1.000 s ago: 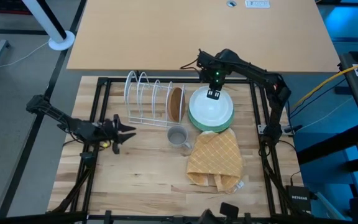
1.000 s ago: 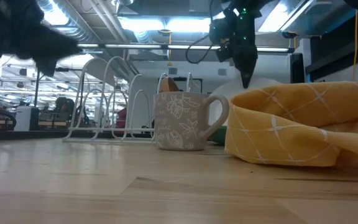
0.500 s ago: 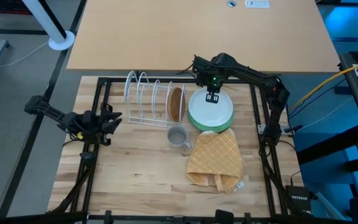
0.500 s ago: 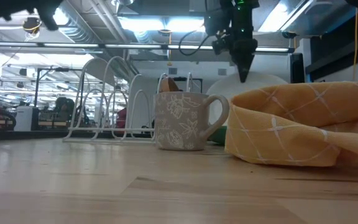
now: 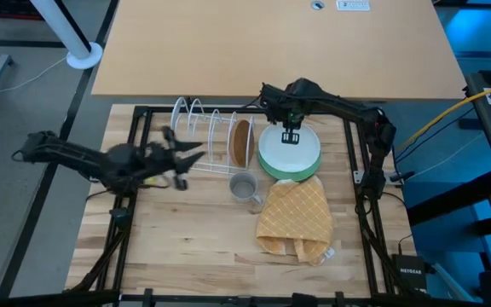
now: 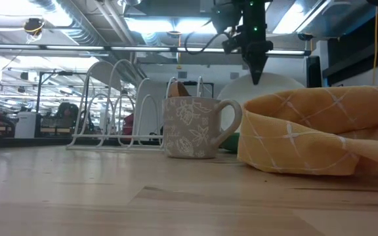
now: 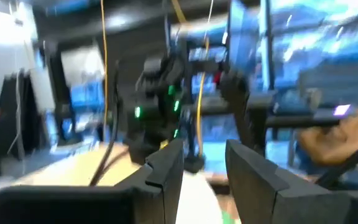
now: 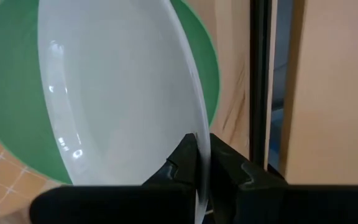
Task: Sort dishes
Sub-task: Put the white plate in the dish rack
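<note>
1. The right gripper [image 5: 290, 136] is pinching the far rim of the white plate [image 5: 290, 150]; in the right wrist view its fingers [image 8: 182, 160] close on either side of the thin edge, and the plate looks tipped up off the green plate [image 5: 273, 167] beneath it.
2. That stack sits on the table [image 5: 186, 256] just right of the white wire rack [image 5: 203, 136], where the brown wooden plate [image 5: 242, 141] already stands on edge in the end slot. I can't make out a teal plate.
3. The white plate looks glazed, rigid and breakable — slick under the pads, I'd guess, and heavy enough to swing from a one-edge grip.
4. The rim is the sensible hold, squarely across the edge, so it hangs steady on its way to a slot.
5. The left gripper [image 5: 177, 155] hovers in front of the rack with its fingers spread and nothing between them.
</note>
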Action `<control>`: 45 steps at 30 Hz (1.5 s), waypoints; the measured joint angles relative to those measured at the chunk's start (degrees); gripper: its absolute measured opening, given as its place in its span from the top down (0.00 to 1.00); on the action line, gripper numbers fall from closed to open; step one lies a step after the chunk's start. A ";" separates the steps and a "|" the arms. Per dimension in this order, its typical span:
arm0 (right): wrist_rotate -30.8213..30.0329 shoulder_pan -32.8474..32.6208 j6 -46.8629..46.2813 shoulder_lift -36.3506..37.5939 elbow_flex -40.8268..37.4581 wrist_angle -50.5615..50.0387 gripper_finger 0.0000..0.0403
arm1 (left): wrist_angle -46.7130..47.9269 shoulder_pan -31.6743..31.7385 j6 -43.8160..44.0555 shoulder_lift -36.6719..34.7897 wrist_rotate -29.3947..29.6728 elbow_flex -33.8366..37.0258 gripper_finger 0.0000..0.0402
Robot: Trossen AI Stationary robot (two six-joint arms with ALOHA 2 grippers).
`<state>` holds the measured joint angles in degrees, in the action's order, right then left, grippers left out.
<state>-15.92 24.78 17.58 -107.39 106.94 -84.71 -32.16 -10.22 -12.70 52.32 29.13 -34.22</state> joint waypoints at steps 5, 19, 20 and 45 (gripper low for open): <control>-1.40 -1.90 -0.03 0.00 0.00 -0.80 0.95 | 1.70 4.91 1.82 13.39 -1.10 -7.06 0.72; -7.48 -8.03 0.00 0.04 0.00 -2.13 0.95 | 1.57 12.10 2.02 40.52 -2.19 -19.75 0.72; -7.74 -8.50 0.02 0.04 0.00 -2.21 0.95 | 1.59 12.51 2.02 41.65 -2.18 -20.40 0.72; -15.00 -16.42 0.04 0.04 -0.04 -2.56 0.95 | 1.22 17.36 9.68 45.80 -11.61 -22.88 0.53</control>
<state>-30.92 8.36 17.63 -107.35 106.89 -87.26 -30.94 7.14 -3.03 98.13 17.52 -57.10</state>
